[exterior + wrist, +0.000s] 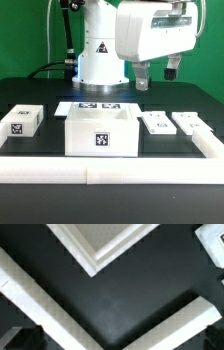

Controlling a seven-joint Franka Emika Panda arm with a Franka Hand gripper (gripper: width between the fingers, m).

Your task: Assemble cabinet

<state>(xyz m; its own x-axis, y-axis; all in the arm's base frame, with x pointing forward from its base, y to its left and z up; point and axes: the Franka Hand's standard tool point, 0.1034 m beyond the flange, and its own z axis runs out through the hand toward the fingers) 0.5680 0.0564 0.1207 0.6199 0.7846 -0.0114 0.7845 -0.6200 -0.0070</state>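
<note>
Exterior view: A white Franka arm (100, 45) hangs its fingers (157, 80) above the exterior view's right side of a matte black worktop (50, 100). The two grey fingers are spread apart and grip nothing. The cabinet (100, 132), an open-topped box of smooth white plastic with flat, square-edged walls, sits at the middle of the worktop. A black-and-white square tag faces forward on its front wall. Just behind it lies the thin, flat marker board (98, 105). Well to the exterior view's left rests a small white cube (22, 122) bearing two tags. To the exterior view's right, below the fingers, two flat white panels (155, 122) lie side by side, each with small tags on top. A thick white rail (110, 172) borders the front of the worktop.

Wrist view: The same dark surface, faintly dusty, fills most of the picture. A V-shaped white corner (97, 262) with a stepped rim and a pale grey inside points into it. Two straight white bars (30, 294) cross at a slant. Which pieces these are cannot be told, and the dark shapes at the picture's edges are too blurred to identify.
</note>
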